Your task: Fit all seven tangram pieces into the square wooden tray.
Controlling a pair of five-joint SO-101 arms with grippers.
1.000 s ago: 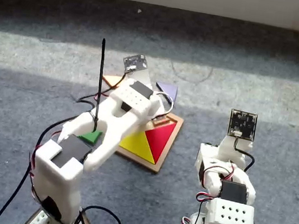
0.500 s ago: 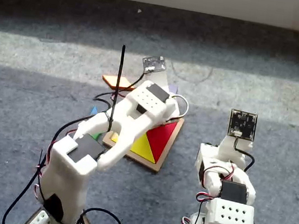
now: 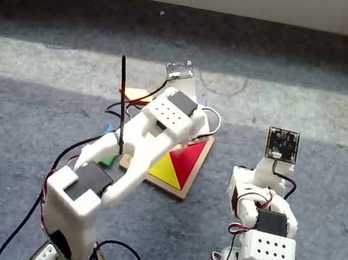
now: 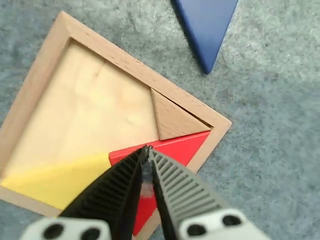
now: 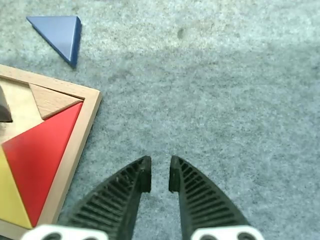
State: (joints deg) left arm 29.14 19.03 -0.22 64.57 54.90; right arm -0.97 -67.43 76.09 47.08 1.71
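From above, the left arm (image 3: 155, 124) stretches over the wooden tray (image 3: 190, 183), hiding much of it; the right arm (image 3: 265, 211) sits folded, well apart.

Left wrist: the left gripper (image 4: 146, 152), tips pressed together, hangs over the red triangle (image 4: 187, 145), with the blue triangle (image 4: 205, 25) beyond on the carpet (image 4: 270, 100).

Right wrist: the right gripper (image 5: 160, 175), jaws a crack apart, hangs over carpet beside the tray.
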